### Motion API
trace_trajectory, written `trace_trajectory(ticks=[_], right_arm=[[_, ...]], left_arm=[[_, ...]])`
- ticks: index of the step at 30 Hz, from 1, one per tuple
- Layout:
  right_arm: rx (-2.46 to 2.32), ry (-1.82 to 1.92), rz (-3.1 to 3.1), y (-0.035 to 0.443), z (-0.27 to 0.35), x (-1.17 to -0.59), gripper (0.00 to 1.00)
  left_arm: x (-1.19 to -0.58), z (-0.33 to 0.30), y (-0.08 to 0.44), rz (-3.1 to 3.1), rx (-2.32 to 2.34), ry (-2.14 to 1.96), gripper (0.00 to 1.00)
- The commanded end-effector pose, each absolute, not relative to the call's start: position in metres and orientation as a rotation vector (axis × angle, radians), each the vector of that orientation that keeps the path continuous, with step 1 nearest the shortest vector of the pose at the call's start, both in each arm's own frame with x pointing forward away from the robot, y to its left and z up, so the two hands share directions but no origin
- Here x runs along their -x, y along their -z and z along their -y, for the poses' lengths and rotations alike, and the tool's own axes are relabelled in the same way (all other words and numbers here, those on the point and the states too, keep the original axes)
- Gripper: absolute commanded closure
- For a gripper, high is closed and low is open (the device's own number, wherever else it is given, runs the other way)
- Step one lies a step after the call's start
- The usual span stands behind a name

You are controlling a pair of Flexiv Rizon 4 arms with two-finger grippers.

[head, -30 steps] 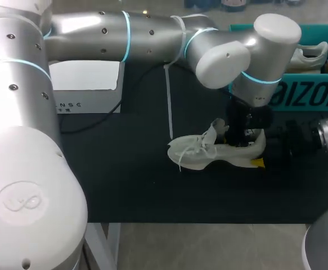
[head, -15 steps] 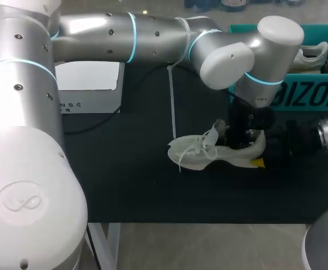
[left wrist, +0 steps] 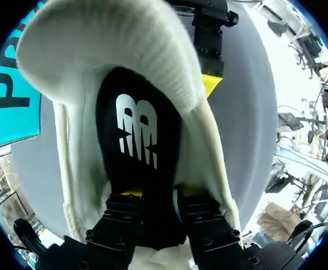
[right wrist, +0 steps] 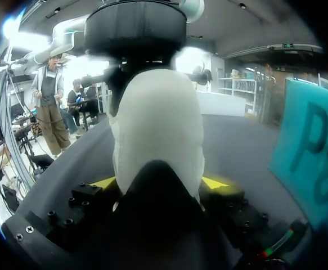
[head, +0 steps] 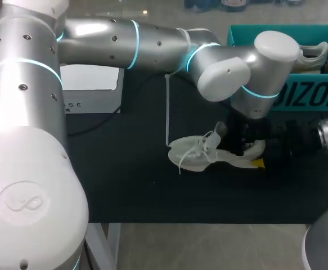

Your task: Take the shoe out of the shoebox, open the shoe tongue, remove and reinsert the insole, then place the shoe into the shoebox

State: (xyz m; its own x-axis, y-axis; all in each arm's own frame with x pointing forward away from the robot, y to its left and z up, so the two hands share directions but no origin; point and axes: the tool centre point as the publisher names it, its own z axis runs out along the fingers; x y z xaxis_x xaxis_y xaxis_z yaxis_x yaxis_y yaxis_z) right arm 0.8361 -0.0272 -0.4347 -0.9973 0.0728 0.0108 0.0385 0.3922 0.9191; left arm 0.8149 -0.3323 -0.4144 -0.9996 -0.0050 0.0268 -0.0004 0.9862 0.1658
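A white shoe (head: 200, 153) stands upright on the black table, toe pointing left. My left gripper (head: 241, 139) reaches down into its opening. In the left wrist view the left gripper (left wrist: 161, 191) stands open inside the shoe (left wrist: 124, 50), with the near end of the black insole (left wrist: 138, 135) lying between its fingers. My right gripper (head: 265, 153) comes in from the right at the heel. In the right wrist view the right gripper (right wrist: 161, 183) is around the heel of the shoe (right wrist: 158, 124), one yellow tip on each side.
The teal shoebox (head: 310, 95) stands at the back right with another white shoe (head: 313, 56) in it. A white box (head: 90, 84) sits at the back left. A white strap (head: 167, 107) hangs from the left arm toward the shoe.
My left gripper's fingers have parted inside the shoe, and its wrist has dipped a little. The shoe and the right gripper have stayed in place.
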Motion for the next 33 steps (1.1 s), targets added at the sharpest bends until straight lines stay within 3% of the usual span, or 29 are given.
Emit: trace_trajectory(ticks=[1,33], right_arm=[[-0.108,-1.71,-2.597,0.44,0.025,-0.838,1.0],[-0.108,-1.71,-2.597,0.44,0.025,-0.838,1.0]], left_arm=[[-0.807,0.332,0.44,3.142,-0.018,0.282,1.0],[-0.823,0.335,0.377,3.365,-0.16,0.141,1.0]])
